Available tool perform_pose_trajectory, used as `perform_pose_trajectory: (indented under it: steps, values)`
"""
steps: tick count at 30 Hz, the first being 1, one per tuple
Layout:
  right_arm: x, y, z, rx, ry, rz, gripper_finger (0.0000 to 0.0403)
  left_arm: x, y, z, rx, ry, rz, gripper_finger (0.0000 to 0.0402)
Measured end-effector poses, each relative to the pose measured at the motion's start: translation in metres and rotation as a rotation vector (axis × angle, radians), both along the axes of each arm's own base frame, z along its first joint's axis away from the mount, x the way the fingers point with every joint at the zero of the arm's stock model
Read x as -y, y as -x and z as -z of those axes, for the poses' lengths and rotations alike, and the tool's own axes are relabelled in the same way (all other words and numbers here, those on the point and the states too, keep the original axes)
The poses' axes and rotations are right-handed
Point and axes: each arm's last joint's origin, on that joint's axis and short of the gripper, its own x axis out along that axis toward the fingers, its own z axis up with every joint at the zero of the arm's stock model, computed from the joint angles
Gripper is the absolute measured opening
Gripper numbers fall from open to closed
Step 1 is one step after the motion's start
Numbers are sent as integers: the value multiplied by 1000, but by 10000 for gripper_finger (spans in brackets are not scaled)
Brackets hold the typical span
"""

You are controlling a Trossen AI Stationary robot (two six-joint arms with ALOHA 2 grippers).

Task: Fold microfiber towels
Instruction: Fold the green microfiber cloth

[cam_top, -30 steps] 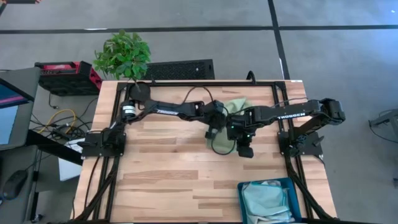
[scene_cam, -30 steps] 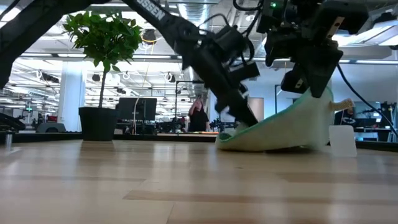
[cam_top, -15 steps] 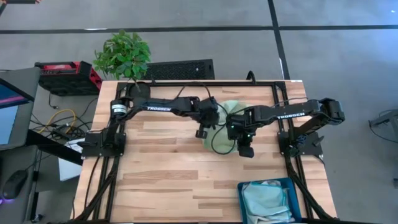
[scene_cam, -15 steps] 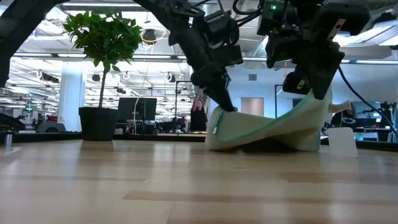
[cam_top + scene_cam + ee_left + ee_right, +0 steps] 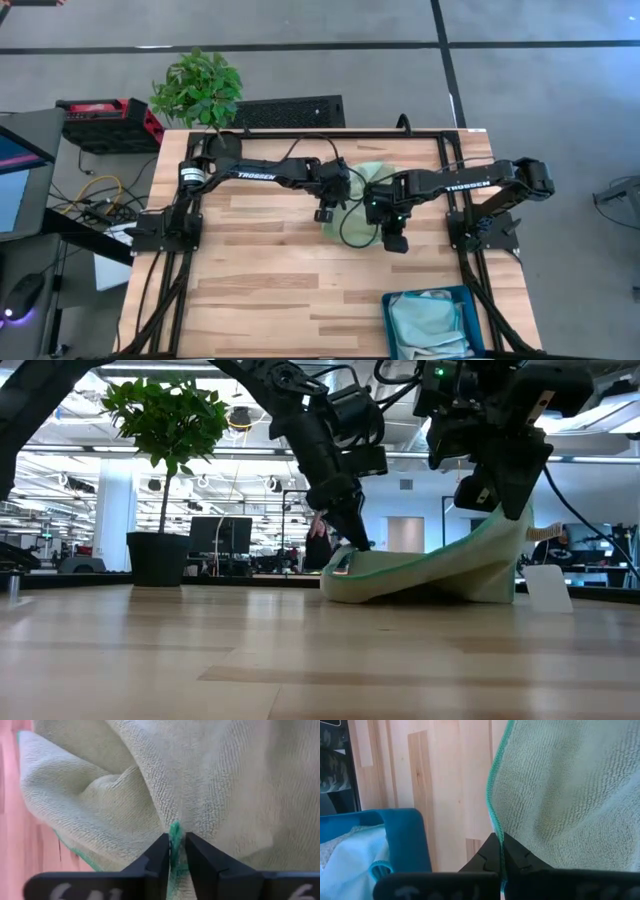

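Right now, a wooden table (image 5: 260,270) underneath it all, two dark arms meeting near its far middle. Between them, one light green towel (image 5: 362,180), slung in the low view like a hammock: low at the left gripper (image 5: 352,546), high at the right gripper (image 5: 503,510), belly sagging onto the tabletop. Left gripper's fingers slightly open around the towel's green-stitched hem, seen plainly up close in the left wrist view (image 5: 174,851), cloth bunched in folds just beyond the tips. Right gripper (image 5: 500,851) clamped on a teal-edged border, cloth hanging from the pinch.

Counting: two grippers, one pinch point, one towel in the air. One teal bin (image 5: 430,322) at the near right corner of the table, well apart from the work, with pale blue-green cloths (image 5: 428,325) heaped inside; how many, cannot tell. One potted plant (image 5: 197,88) at the far left corner.

From above, mostly arms, the green towel half hidden beneath them. From table height, the sag and slope of the cloth, lost from overhead. Right wrist view alone catching both bin (image 5: 405,837) and hem together.
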Motion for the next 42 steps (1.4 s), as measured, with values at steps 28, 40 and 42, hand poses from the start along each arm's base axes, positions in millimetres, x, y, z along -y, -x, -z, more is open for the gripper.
perform_pose_trajectory:
  steps: [28,40,42]
  values:
    - [7,36,-56,-8,179,259,11,0,26,-95,-4,-38,-108,1]
    - [15,75,-111,196,423,642,12,14,90,-204,275,-104,-375,0]
    - [16,80,-121,251,464,676,11,20,98,-213,307,-107,-402,0]
